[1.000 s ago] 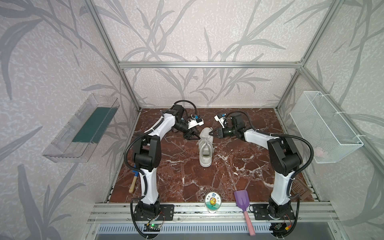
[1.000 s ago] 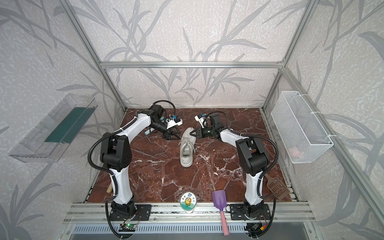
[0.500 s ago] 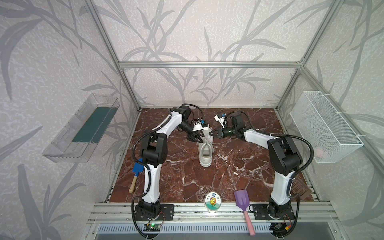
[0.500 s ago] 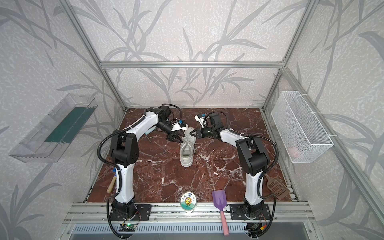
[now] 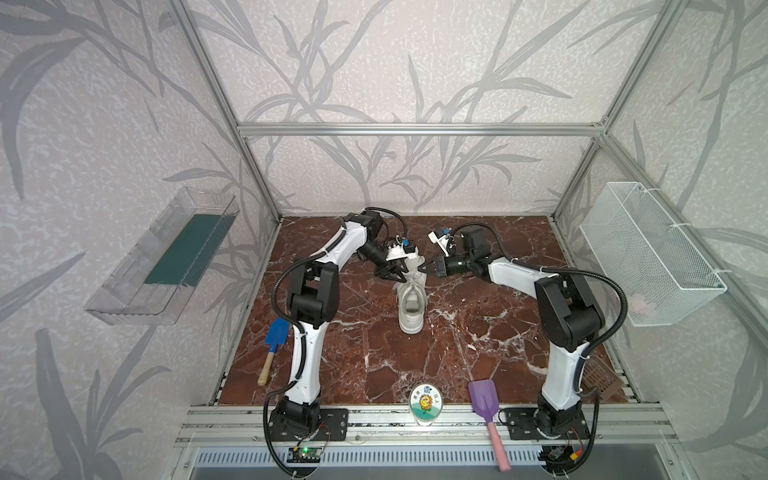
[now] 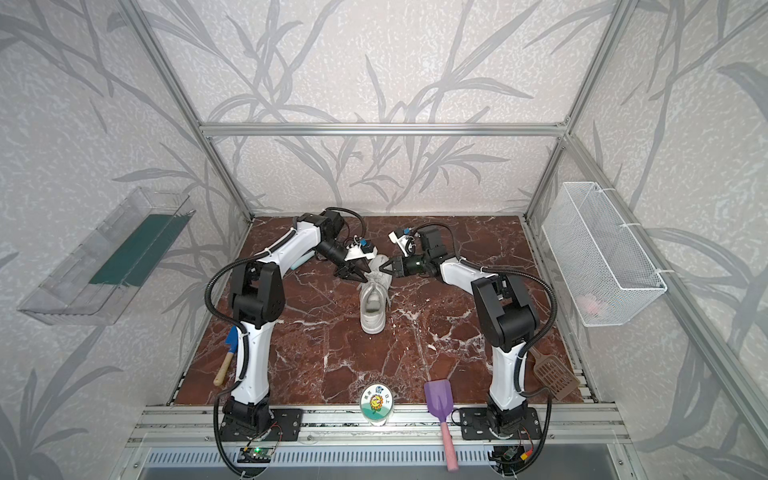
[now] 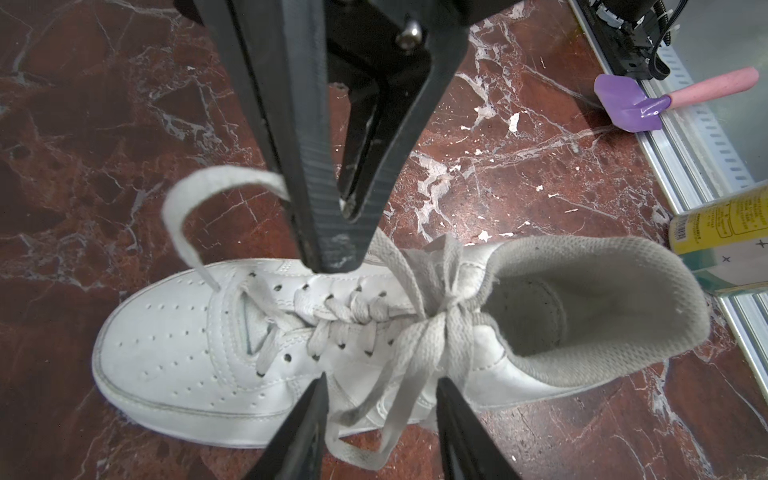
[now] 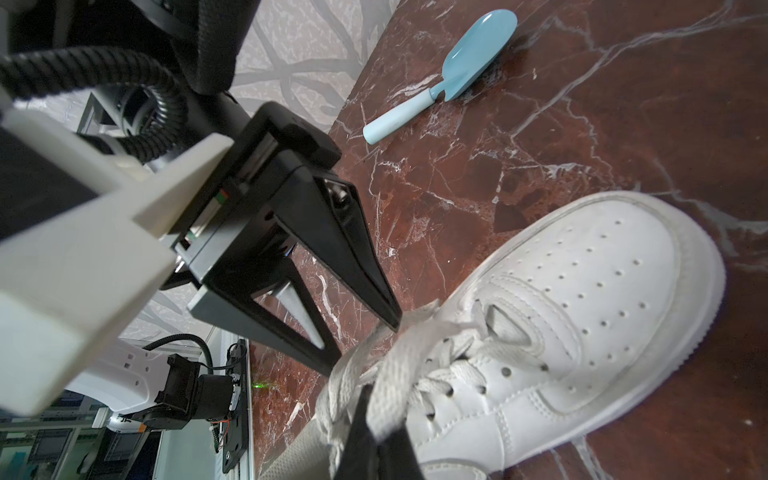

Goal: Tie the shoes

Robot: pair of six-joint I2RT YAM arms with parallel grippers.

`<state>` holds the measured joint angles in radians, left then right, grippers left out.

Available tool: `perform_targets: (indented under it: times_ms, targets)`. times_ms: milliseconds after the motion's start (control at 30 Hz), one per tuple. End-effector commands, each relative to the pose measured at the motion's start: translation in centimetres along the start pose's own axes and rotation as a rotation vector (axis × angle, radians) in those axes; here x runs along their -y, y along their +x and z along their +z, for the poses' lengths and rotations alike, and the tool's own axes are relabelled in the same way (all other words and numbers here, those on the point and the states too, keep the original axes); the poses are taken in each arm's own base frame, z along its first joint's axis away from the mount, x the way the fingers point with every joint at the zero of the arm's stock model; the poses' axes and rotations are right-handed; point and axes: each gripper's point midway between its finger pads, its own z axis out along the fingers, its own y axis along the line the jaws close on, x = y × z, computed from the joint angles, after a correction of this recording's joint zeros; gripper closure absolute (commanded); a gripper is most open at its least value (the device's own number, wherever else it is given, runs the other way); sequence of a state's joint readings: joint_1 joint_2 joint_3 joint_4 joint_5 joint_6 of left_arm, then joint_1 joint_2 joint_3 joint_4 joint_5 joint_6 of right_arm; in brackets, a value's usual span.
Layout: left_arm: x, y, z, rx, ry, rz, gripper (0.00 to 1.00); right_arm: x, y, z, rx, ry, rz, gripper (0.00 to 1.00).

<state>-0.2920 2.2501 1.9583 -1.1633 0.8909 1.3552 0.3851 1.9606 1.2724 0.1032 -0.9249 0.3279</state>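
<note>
1. Plastic tray (image 5: 124, 291), clear, hangs on the left wall, and a green sheet (image 5: 183, 249) lies in it.
2. On the left edge of the red-brown marble table (image 5: 374, 357) lies a blue trowel (image 5: 276, 334) with a wooden handle, close to the left arm's upright link. A pale blue scoop (image 8: 469, 54) lies farther back, near the same arm.
3. The left gripper (image 5: 395, 275) reaches down to the laced front of the sneaker (image 5: 411, 305) from the left. Its jaws stand partly open. In the left wrist view its fingers (image 7: 299, 432) sit on either side of a loose loop of the laces (image 7: 399, 365), with a gap on both sides, so nothing is pinched.
4. The sneaker stands on its sole near the middle of the table, toe toward the back wall and heel opening toward the front rail. The laces bunch together at the top eyelets, and their ends hang loose down the side.
5. The right gripper (image 5: 424, 267) comes in from the right. Its jaws are closed flat on one lace strand, which arcs through the air from the eyelet nearest the toe up to the tip. The two grippers' tips are near each other across the shoe.
6. At the front rail stands a round tin (image 5: 424, 405) with a flower label. Just right of it lies a purple scoop (image 5: 482, 401) with a pink handle.
7. A brown slotted scoop (image 6: 555, 374) lies at the front right corner behind the right arm. A white wire basket (image 5: 648, 257) hangs on the right wall with something pink inside.
</note>
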Motion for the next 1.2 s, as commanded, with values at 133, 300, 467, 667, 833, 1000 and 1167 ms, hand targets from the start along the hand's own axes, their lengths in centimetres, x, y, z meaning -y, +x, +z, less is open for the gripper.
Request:
perform_targets:
  times_ms: [133, 300, 467, 667, 833, 1000, 1167]
  targets:
    - [1.3, -0.1, 0.6, -0.003, 0.061, 0.007, 0.59, -0.9, -0.7, -0.3, 0.002, -0.022, -0.027, 1.0]
    - [1.5, 0.1, 0.5, -0.016, 0.065, 0.006, 0.83, -1.2, -0.8, -0.5, 0.006, -0.022, -0.035, 1.0]
    - [1.8, -0.2, -0.1, -0.032, 0.053, 0.007, 1.0, -1.2, -0.5, -0.6, 0.005, -0.015, -0.034, 1.0]
    - [2.8, -0.4, -1.0, -0.06, 0.033, 0.023, 1.0, -1.1, -0.6, -1.3, 0.03, 0.024, -0.036, 1.0]
    - [3.9, 0.2, -1.4, -0.085, 0.009, 0.013, 1.0, -1.3, -0.6, -1.7, 0.055, 0.026, -0.039, 1.0]
    - [4.2, 0.6, -1.4, -0.09, -0.024, 0.012, 1.0, -1.2, -0.4, -2.3, 0.068, 0.049, -0.046, 1.0]
    - [4.0, 0.4, -1.4, -0.077, -0.039, 0.011, 1.0, -1.1, -0.5, -3.4, 0.088, 0.077, -0.052, 1.0]
